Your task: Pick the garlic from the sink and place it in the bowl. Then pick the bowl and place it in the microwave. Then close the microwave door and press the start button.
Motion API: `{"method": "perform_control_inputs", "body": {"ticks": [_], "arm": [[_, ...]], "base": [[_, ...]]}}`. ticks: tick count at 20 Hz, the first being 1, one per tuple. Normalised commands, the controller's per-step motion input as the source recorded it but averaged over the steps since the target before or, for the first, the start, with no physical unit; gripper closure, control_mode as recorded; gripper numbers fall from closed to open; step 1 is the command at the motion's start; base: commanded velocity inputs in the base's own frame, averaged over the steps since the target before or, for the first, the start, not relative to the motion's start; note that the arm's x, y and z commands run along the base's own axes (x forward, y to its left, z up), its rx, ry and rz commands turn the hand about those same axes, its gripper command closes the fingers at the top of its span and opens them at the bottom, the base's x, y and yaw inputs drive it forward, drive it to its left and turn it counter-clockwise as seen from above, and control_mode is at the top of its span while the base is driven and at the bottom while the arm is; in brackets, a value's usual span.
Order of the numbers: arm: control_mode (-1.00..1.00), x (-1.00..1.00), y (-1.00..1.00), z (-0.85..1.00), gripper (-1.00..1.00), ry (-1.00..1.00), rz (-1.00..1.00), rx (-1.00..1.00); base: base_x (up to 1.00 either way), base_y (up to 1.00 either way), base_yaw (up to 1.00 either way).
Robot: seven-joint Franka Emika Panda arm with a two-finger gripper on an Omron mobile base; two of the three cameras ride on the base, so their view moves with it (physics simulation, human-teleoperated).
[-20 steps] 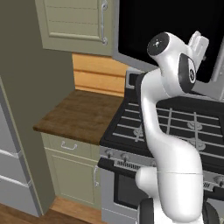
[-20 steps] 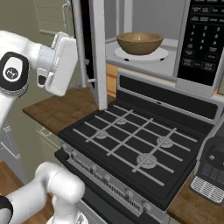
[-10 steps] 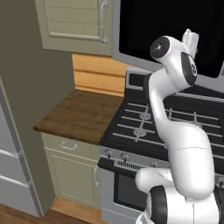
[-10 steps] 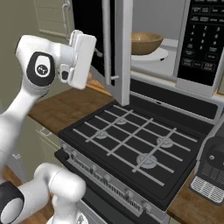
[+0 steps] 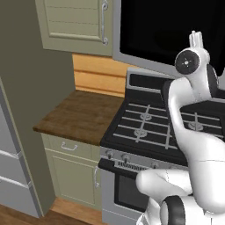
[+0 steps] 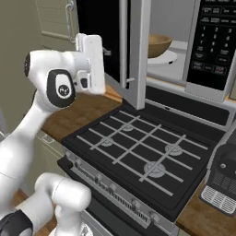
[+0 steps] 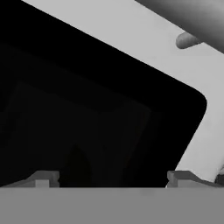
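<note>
The microwave door (image 6: 138, 50) stands partly swung in, its black glass (image 5: 167, 30) facing me and its grey bar handle (image 6: 123, 46) upright. My gripper (image 6: 106, 53) rests flat against that glass, open, with nothing between its fingertips (image 7: 46, 178). Up close, the dark window (image 7: 87, 109), the grey frame and the handle (image 7: 192, 40) lie right before my gripper (image 7: 113, 179). Inside the microwave (image 6: 179, 18) the brown bowl (image 6: 159, 44) sits on the white turntable (image 6: 162, 58), half covered by the door's edge. The dark control panel (image 6: 215, 41) is to the right. The garlic is hidden and the sink is out of view.
Below the microwave lies a black gas hob (image 6: 138, 147) with oven knobs along its front. A wooden counter (image 5: 81, 116) and pale cabinets (image 5: 77, 19) are to the left. A dark appliance (image 6: 223, 177) stands on the counter at the right.
The microwave door has swung further toward shut, now covering half the bowl. My hand has travelled right with it, staying against the glass.
</note>
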Motion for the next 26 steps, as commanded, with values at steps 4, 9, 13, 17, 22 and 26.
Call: {"method": "perform_control_inputs", "body": {"ticks": [4, 9, 13, 17, 22, 26], "arm": [[-1.0, 0.27, -0.21, 0.0, -1.0, 0.17, 0.17, -0.42], [-1.0, 0.6, -0.28, 0.0, -1.0, 0.24, 0.14, -0.35], [-1.0, 0.67, -0.25, 0.02, -1.0, 0.22, 0.12, -0.25], [-1.0, 0.61, -0.45, 0.17, -1.0, 0.11, 0.05, -0.05], [-1.0, 0.61, -0.49, 0.04, -1.0, 0.1, 0.06, 0.0], [-1.0, 0.68, -0.34, 0.0, -1.0, 0.06, 0.05, 0.0]], "base": [[0.0, 0.0, 0.0], [0.0, 0.0, 0.0], [0.0, 0.0, 0.0], [0.0, 0.0, 0.0], [0.0, 0.0, 0.0], [0.0, 0.0, 0.0]]}}
